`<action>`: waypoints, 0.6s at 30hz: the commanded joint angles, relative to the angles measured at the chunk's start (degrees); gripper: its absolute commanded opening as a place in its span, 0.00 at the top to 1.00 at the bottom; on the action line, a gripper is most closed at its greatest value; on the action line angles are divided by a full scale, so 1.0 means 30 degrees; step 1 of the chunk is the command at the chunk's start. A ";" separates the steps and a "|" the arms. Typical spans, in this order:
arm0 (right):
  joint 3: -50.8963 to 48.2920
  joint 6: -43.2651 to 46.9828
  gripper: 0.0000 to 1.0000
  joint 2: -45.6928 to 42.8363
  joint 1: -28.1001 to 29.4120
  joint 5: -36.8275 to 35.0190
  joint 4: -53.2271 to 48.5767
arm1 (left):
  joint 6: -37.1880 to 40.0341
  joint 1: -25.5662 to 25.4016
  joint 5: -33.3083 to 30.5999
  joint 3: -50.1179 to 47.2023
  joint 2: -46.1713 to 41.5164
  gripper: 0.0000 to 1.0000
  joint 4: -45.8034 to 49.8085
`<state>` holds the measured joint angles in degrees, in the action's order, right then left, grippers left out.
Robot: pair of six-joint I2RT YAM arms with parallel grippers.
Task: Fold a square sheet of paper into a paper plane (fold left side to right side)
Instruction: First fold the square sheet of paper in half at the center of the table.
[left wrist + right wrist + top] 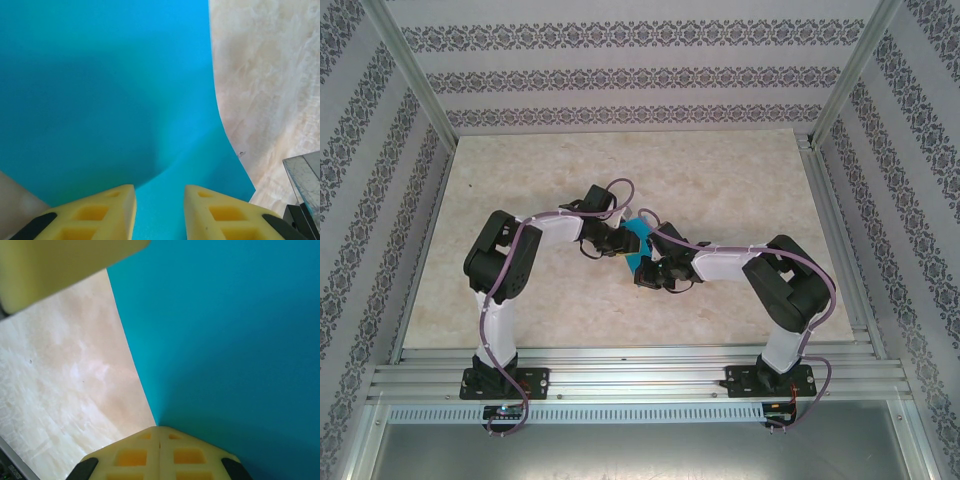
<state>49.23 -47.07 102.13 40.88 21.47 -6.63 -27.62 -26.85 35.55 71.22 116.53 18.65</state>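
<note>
Yellow ribbed fingertips of the left gripper (160,194) sit at the bottom of the left wrist view. They stand partly apart with a clear gap between them, and nothing is clamped in it. Beyond and beneath them spreads the square sheet of paper (100,90), a thin teal-blue sheet. It swells upward in a soft curve with a shadowed crease running toward the gap.

In the right wrist view the right gripper (159,431) has its two yellow pads pressed fully together. Their joined tip meets the paper's straight edge where it crosses the pale marbled table (65,380). Whether the paper is pinched or merely pressed cannot be told. One blurred yellow finger (60,265) of the other gripper juts in at the top left.

From above there is one sheet, near the table's middle, between the heads of two white-and-black arms. The left arm (500,290) and right arm (785,290) each carry one purple cable.
</note>
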 commanded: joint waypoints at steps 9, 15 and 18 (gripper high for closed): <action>-0.0503 0.0135 0.98 0.1165 0.0548 -0.1123 -0.3060 | 0.1741 0.1789 -0.3583 0.1433 0.1344 0.66 0.0628; -0.0445 0.0137 0.98 0.1319 0.0613 -0.1094 -0.3078 | 0.1996 0.1872 -0.4111 0.2170 0.1612 0.66 0.0872; -0.0466 0.0148 0.98 0.1344 0.0648 -0.1064 -0.3092 | 0.2049 0.2073 -0.4112 0.2461 0.1809 0.65 0.0842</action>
<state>50.15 -47.03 102.87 41.28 20.32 -6.20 -24.62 -24.71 34.17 76.88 119.11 23.79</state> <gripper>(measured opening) 0.043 0.344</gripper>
